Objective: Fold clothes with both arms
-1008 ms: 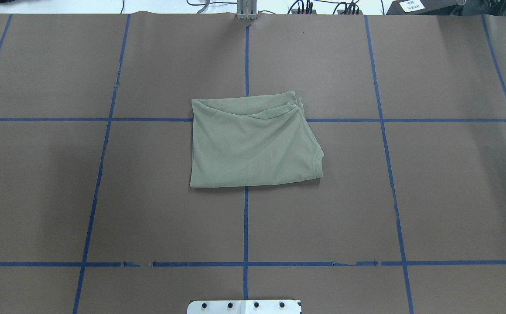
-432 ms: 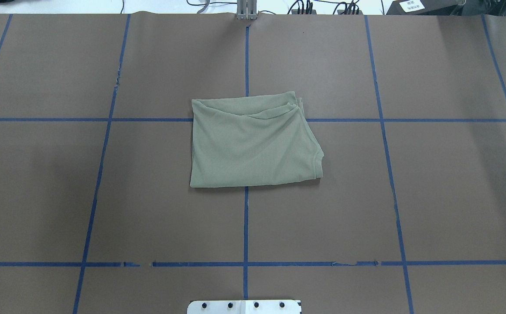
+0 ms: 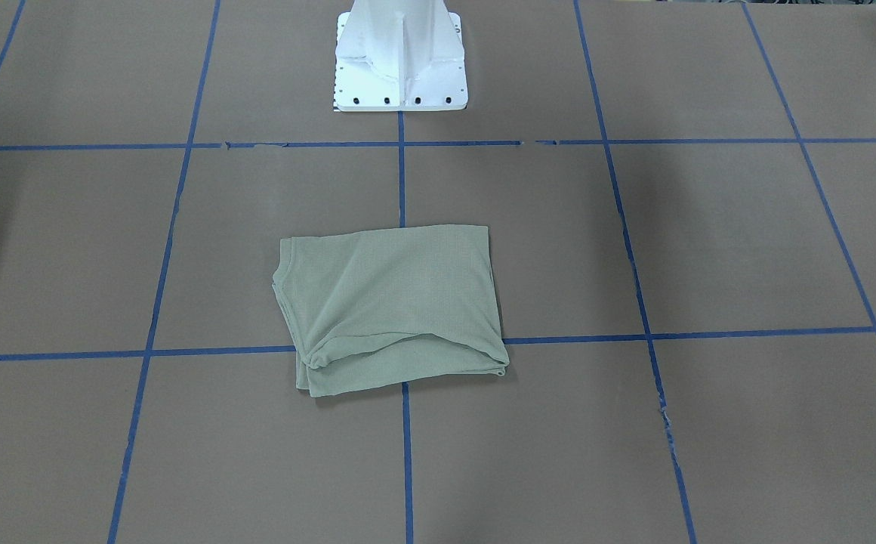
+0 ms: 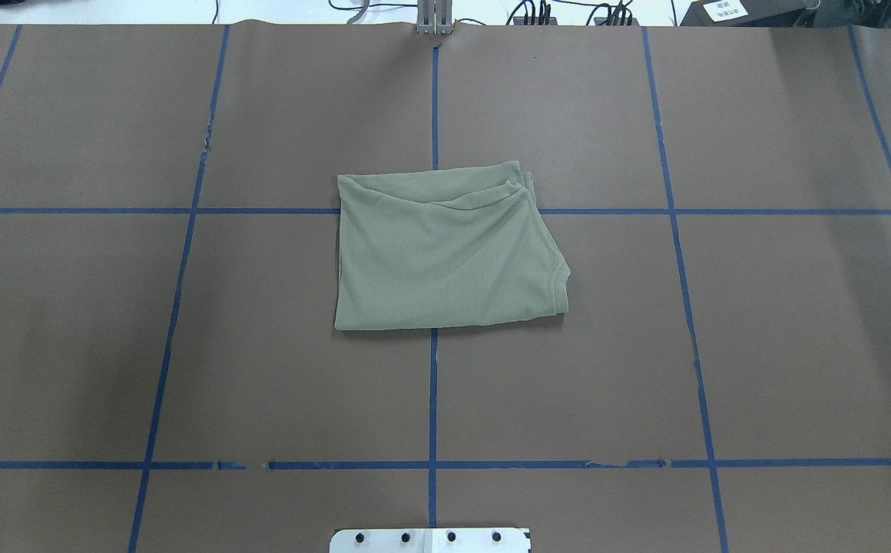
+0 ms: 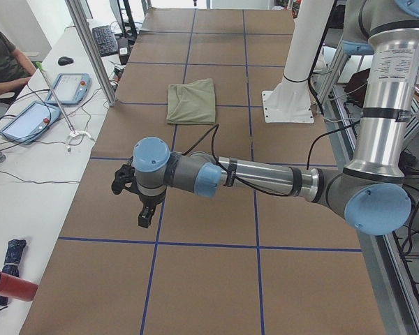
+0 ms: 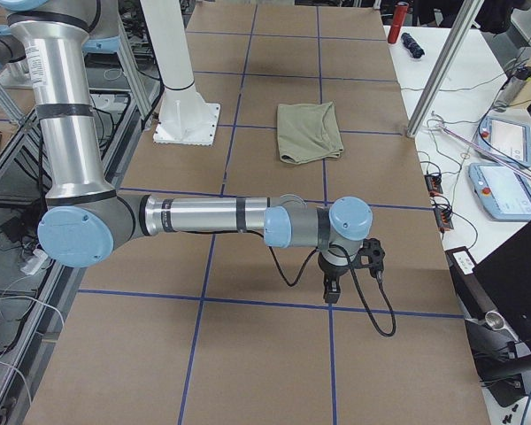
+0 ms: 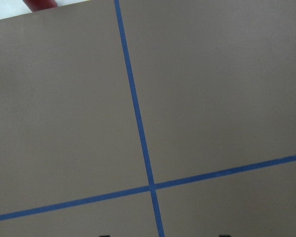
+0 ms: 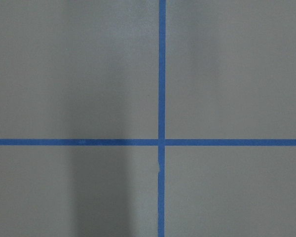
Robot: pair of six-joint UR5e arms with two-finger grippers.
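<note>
shirt (image 4: 445,250): we see it folded flat mid-table (image 4: 722,346), covering a blue tape (image 4: 434,384) crossing | left end effector (image 5: 145,213), right end effector (image 6: 331,288): over bare table, well apart from shirt (left spread wide open; right spread or pressed together, we cannot tell)

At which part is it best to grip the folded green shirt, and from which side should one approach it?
Probably the two corners of the shirt along its straight edge nearest the robot, coming down from above. The shirt lies flat on the table, and there the layers end flush; at the far edge they are offset and rumpled.
</note>
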